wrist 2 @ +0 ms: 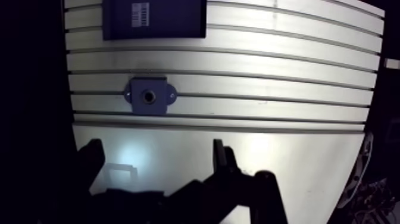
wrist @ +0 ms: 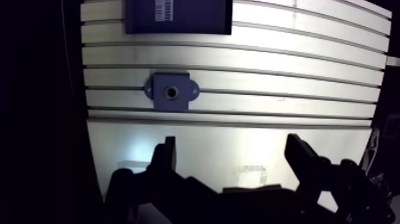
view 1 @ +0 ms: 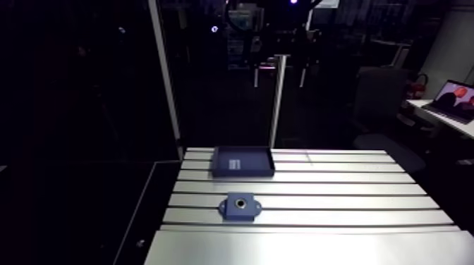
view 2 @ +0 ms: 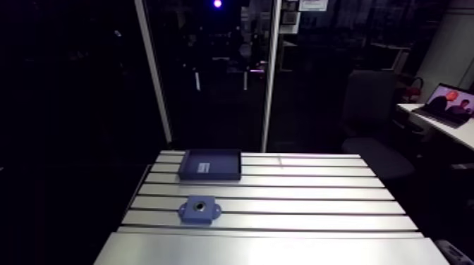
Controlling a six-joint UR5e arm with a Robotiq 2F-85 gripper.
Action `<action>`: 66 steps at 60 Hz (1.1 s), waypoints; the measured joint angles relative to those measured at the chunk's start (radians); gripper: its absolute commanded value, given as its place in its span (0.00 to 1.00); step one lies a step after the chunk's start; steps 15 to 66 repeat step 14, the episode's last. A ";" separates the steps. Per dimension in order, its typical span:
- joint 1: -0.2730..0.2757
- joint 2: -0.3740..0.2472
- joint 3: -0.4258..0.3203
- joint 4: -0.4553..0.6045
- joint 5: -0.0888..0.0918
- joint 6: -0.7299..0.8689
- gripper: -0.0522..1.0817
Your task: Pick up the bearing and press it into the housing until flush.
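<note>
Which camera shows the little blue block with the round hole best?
The wrist view: the small blue block with a round hole appears from above, its hole and side ears plain. The arm view shows it smaller, at a slant.

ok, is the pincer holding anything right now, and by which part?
Nothing is held. The pincer is open and empty above the table. The housing sits ahead of it, apart from it.

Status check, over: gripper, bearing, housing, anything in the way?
Gripper open, empty, over the table. Housing ahead of it, bearing in the housing's hole. Blue tray beyond housing; nothing between.
</note>
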 measured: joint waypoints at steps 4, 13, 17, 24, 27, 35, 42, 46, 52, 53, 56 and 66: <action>0.003 -0.001 0.001 0.000 0.000 0.000 0.05; 0.010 -0.002 0.003 0.001 -0.001 0.000 0.05; 0.010 -0.002 0.003 0.001 -0.001 0.000 0.05; 0.010 -0.002 0.003 0.001 -0.001 0.000 0.05; 0.010 -0.002 0.003 0.001 -0.001 0.000 0.05; 0.010 -0.002 0.003 0.001 -0.001 0.000 0.05; 0.010 -0.002 0.003 0.001 -0.001 0.000 0.05; 0.010 -0.002 0.003 0.001 -0.001 0.000 0.05; 0.010 -0.002 0.003 0.001 -0.001 0.000 0.05; 0.010 -0.002 0.003 0.001 -0.001 0.000 0.05; 0.010 -0.002 0.003 0.001 -0.001 0.000 0.05; 0.010 -0.002 0.003 0.001 -0.001 0.000 0.05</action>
